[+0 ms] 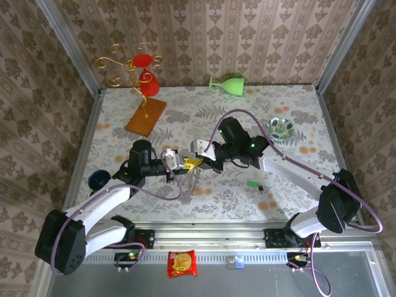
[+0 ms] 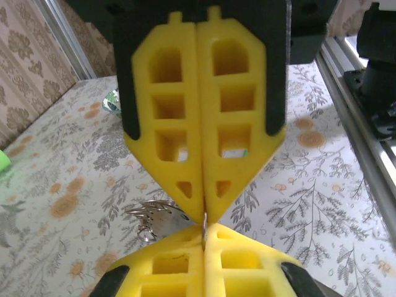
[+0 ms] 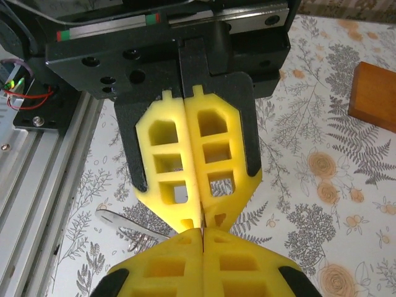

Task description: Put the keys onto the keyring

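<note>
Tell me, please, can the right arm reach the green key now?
Probably, once freed: the green key lies uncovered beside that arm, but the right gripper is shut, tip to tip with the left gripper.

The keyring (image 2: 203, 223) shows as 1 thin upright strand of wire, pinched where the closed left fingers (image 2: 179, 266) and closed right fingers (image 2: 173, 124) meet tip to tip, left of the patterned round dish (image 1: 281, 128). Just beside the strand is a silver key (image 2: 159, 216) with a jagged edge, roughly level, with a small ring (image 2: 146, 234) by it. The green-headed key (image 1: 252, 184) lies flat on the desk (image 1: 297, 99), toward the arm bases from the dish. A tiny dark piece (image 1: 260, 187) sits just beside it, too small to identify.
</note>
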Robot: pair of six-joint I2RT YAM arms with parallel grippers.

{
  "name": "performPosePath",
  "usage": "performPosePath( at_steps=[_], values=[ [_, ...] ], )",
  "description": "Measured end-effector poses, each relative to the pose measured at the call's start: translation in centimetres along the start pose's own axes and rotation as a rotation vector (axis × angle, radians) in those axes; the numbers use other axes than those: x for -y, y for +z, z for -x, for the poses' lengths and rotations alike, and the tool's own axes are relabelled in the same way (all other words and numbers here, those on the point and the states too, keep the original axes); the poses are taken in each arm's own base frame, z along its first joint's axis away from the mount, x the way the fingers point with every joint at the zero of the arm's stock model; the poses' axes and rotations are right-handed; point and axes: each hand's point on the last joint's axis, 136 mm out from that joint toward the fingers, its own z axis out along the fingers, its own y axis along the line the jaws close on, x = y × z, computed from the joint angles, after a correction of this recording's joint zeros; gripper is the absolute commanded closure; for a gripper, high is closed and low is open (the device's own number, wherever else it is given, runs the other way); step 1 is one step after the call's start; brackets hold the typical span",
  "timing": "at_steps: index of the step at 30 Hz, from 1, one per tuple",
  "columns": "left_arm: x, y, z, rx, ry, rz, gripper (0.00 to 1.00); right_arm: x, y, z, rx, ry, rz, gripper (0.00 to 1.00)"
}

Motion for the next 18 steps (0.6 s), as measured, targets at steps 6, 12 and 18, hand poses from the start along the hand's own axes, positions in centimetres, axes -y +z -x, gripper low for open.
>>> performPosePath(
  at_steps=[6, 12, 18],
  values=[
    [0.0, 0.1, -0.3, -0.020, 0.005, 0.008, 1.00, 0.3, -0.6, -0.1, 0.032, 0.041, -0.013, 0.71],
    [-0.3, 0.1, 0.3, 0.017, 0.019, 0.029, 1.00, 0.2, -2.4, -1.1, 0.086, 0.079, -0.071, 0.71],
    [-0.3, 0.1, 1.1, 0.058, 0.030, 0.024, 1.00, 0.3, -1.6, -1.2, 0.107, 0.087, -0.074, 0.72]
  ],
)
